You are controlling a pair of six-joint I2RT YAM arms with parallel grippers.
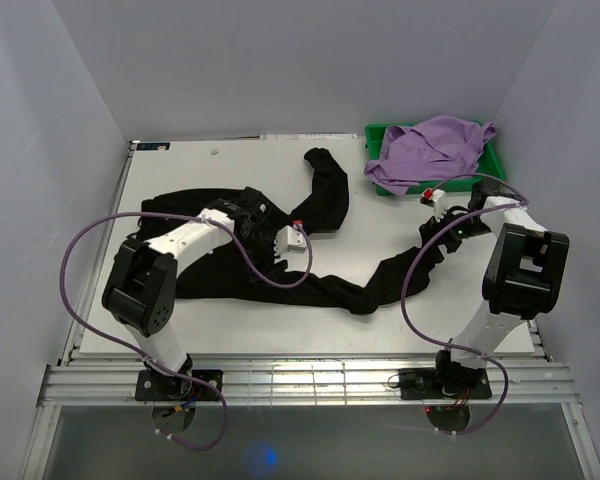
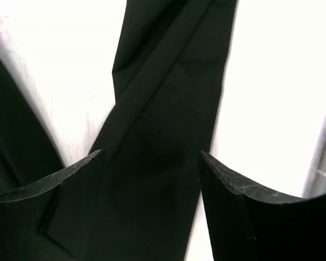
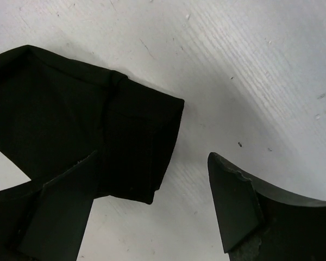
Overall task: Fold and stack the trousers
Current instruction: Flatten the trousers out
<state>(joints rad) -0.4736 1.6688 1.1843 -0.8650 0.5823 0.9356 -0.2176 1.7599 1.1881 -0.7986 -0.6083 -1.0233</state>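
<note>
The black trousers point(image 1: 230, 270) lie spread over the white table point(image 1: 220, 165). One leg runs to the back centre and the other stretches right. My left gripper point(image 1: 288, 242) hangs open over the middle of the cloth. In the left wrist view one black leg point(image 2: 168, 98) passes between the fingers point(image 2: 70, 179) of that gripper point(image 2: 150, 154), which grip nothing. My right gripper point(image 1: 432, 225) stands open at the end of the right leg. In the right wrist view the hem point(image 3: 136, 141) lies by the left finger point(image 3: 70, 190) of this gripper point(image 3: 152, 157), partly inside the gap, with bare table under the rest.
A green bin point(image 1: 500, 165) at the back right holds a lilac garment point(image 1: 430, 150). White walls enclose the table on three sides. Purple cables point(image 1: 80, 250) loop beside both arms.
</note>
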